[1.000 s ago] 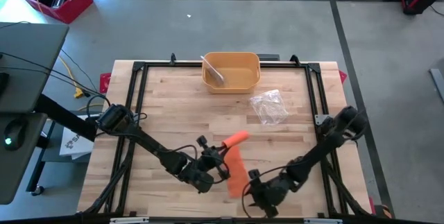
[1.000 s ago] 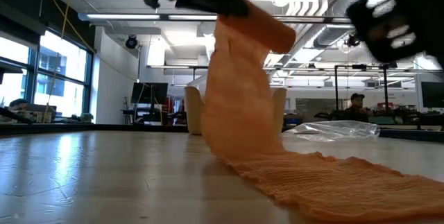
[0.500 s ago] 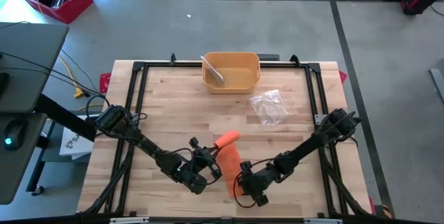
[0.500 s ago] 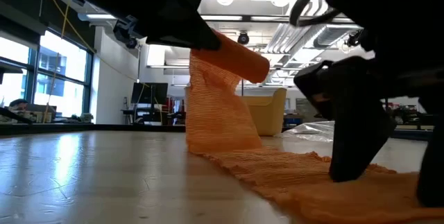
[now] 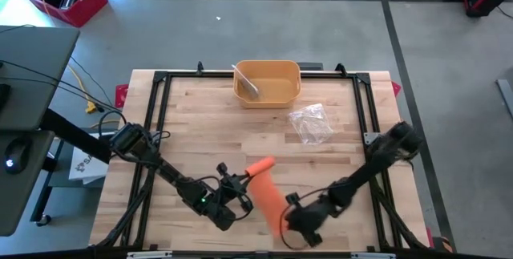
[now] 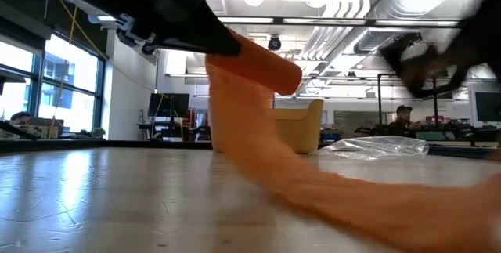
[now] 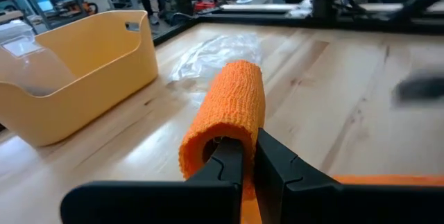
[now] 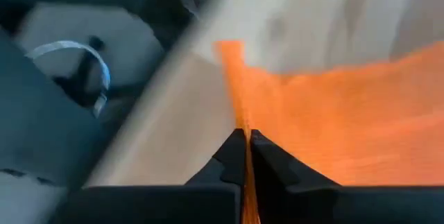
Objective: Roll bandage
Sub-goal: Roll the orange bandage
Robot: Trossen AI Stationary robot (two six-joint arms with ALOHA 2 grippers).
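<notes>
An orange bandage is partly wound into a roll (image 5: pixel 258 165) (image 7: pixel 232 102), which hangs above the table. Its loose strip (image 5: pixel 274 201) (image 6: pixel 329 190) slants down from the roll toward the near edge. My left gripper (image 5: pixel 244 182) (image 7: pixel 250 160) is shut on the roll's near end. My right gripper (image 5: pixel 285 219) (image 8: pixel 245 139) is shut on the strip's free end near the table's front edge. In the low view the strip is blurred. My left gripper pinches the wall of the roll at its open near end (image 7: pixel 239 135), one finger in the hollow core and one outside. The fingers come nearly level, along the roll's axis. The roll is lifted clear of the table. My right gripper pinches the strip's free end (image 8: pixel 243 123) between its two fingers, slanting down from the table's right. The cloth runs away from the fingers toward the roll. Whether this end rests on the table, I cannot tell.
A yellow bin (image 5: pixel 267 82) with a white thing in it stands at the far middle of the table. A crumpled clear plastic bag (image 5: pixel 310 123) lies right of centre. Black frame rails (image 5: pixel 160 115) run along the table's sides. Bare wood lies beyond the arms.
My right gripper went down onto the strip's free end and shut on it. My left gripper carried the roll a little toward the table's left and down. The strip, which lay flat on the table, now runs in a slant from the roll to my right gripper.
</notes>
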